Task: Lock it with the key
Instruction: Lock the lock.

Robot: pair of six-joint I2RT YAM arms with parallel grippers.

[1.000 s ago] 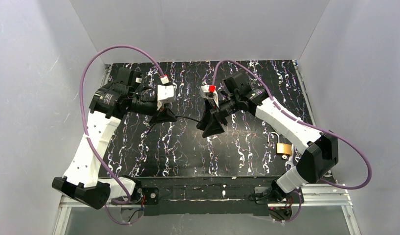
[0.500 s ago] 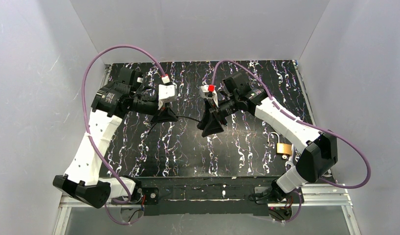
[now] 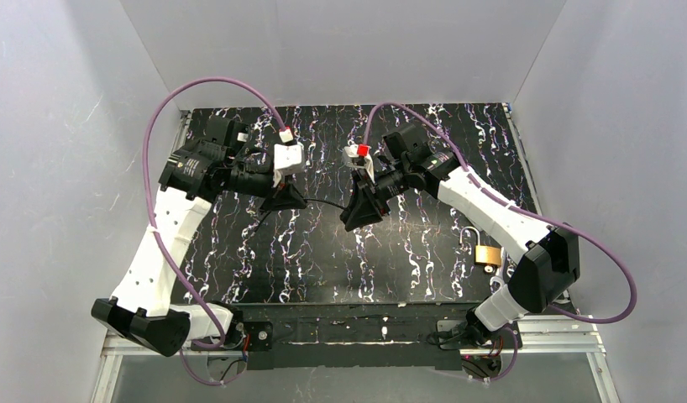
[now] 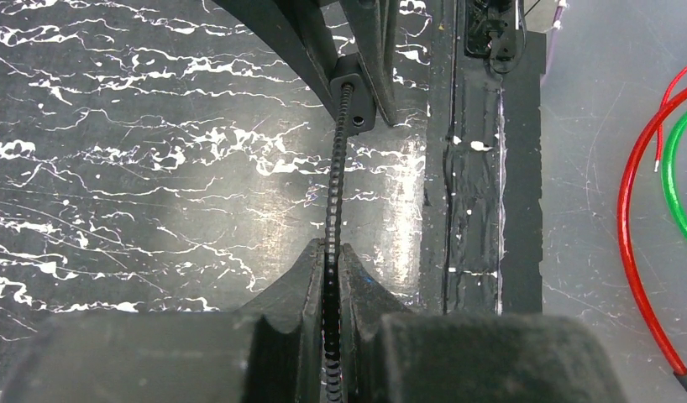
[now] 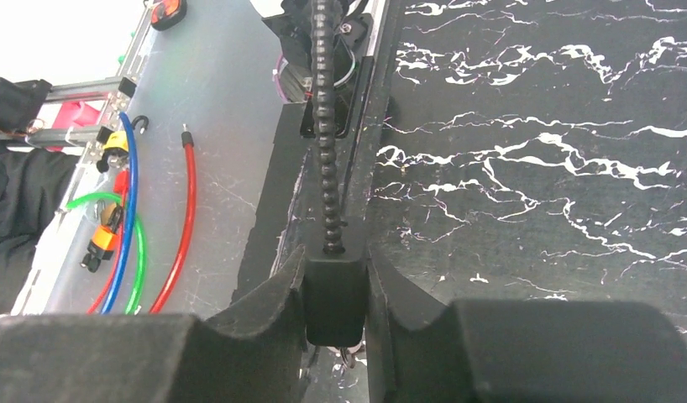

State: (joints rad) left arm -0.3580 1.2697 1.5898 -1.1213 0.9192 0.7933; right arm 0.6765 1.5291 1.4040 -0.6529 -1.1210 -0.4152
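Observation:
The brass-gold lock [image 3: 488, 254] with its silver shackle lies on the black marbled table [image 3: 306, 260] near the right arm's base, apart from both grippers. I cannot make out the key. My left gripper [image 3: 298, 201] is shut on a thin black beaded cable [image 4: 336, 168]; in its wrist view [image 4: 332, 252] the cable runs straight between the jaws. My right gripper [image 3: 353, 217] is shut on a small black block [image 5: 334, 290] at the cable's other end, and shows in the right wrist view [image 5: 334, 260]. The cable [image 3: 323, 204] spans the gap between the two grippers above the table's middle.
White walls enclose the table on three sides. The table's near edge [image 4: 479, 168] is a black taped strip. Beyond it are red, green and blue wires [image 5: 126, 227] on a grey surface. Purple cables [image 3: 214, 84] loop above both arms.
The right gripper has shifted slightly away from the near edge with the black block. The left arm has barely moved. Both holds are unchanged.

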